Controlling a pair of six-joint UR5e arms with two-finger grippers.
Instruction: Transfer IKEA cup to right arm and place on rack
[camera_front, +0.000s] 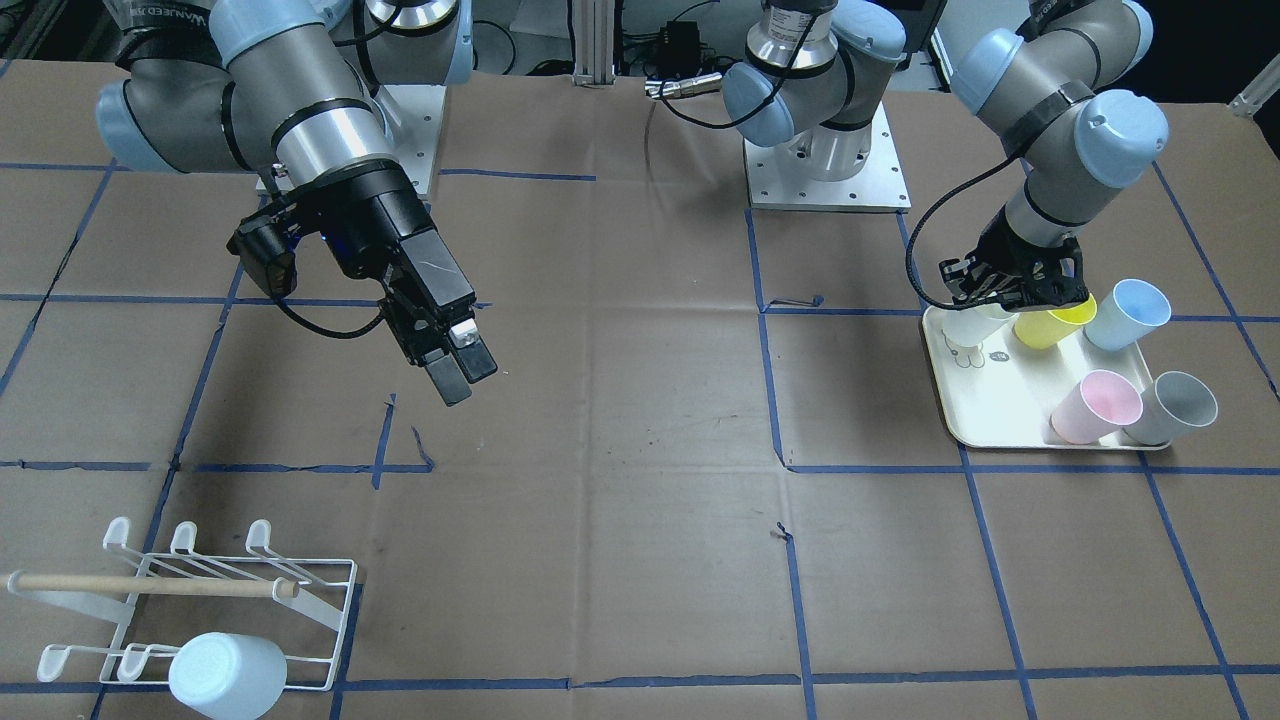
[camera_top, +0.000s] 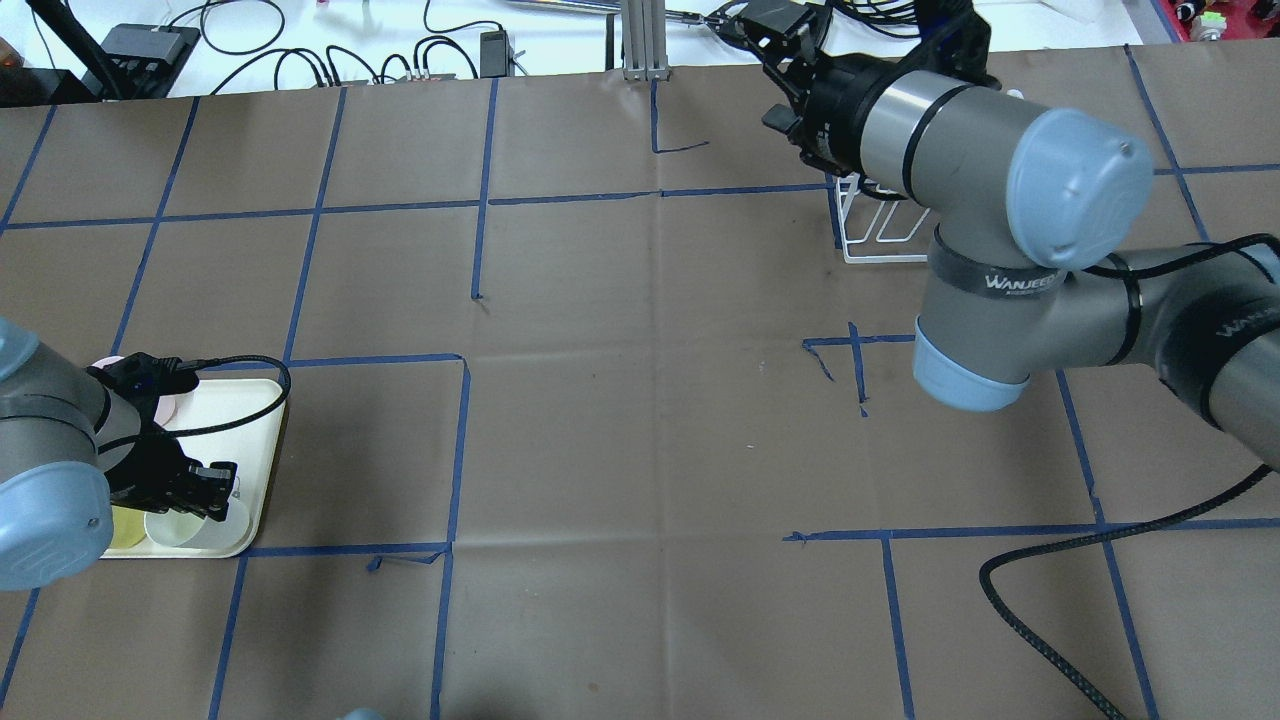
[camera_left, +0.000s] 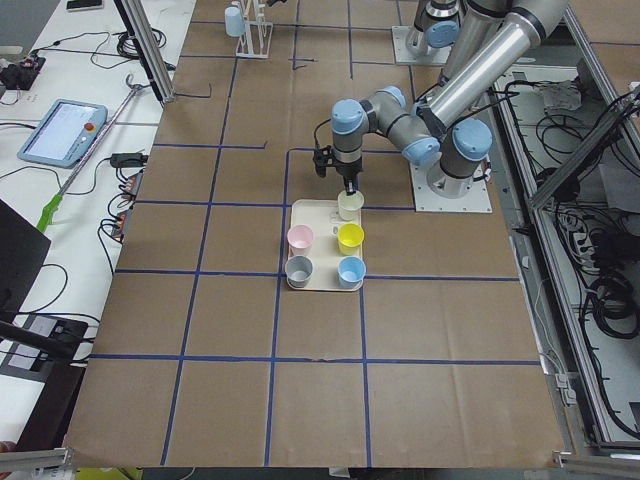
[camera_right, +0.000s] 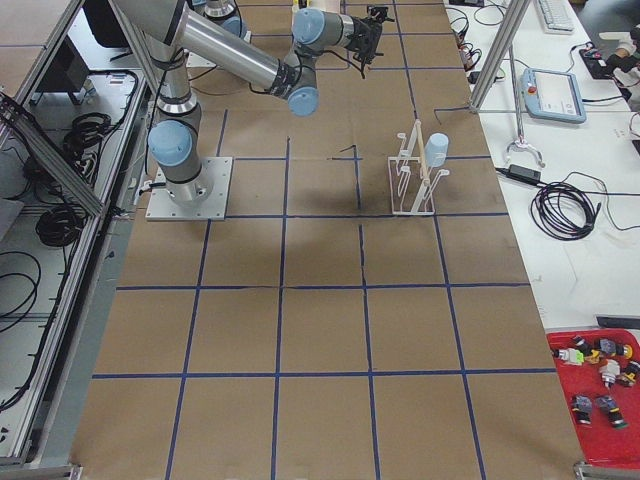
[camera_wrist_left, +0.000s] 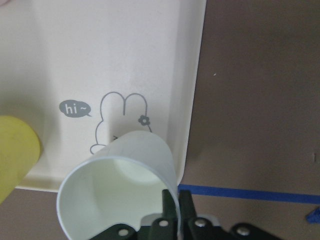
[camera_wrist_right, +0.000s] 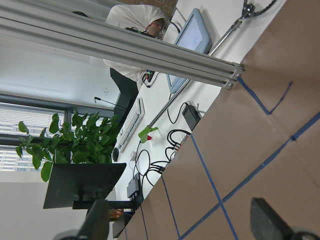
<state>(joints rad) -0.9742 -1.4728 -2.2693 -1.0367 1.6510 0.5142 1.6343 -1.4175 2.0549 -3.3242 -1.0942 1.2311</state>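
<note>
Four cups sit on the tray at the counter's left end; a fifth cup is at its corner, between the left fingers. The rack stands far right, holding another cup

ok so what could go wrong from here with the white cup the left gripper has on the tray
1. The left gripper pinches only the rim of the white plastic cup; it may slip or swing when carried.
2. The yellow plastic cup stands right beside it on the cream tray and could get knocked.
3. The white wire rack already carries a pale blue cup, so that prong is taken.
</note>
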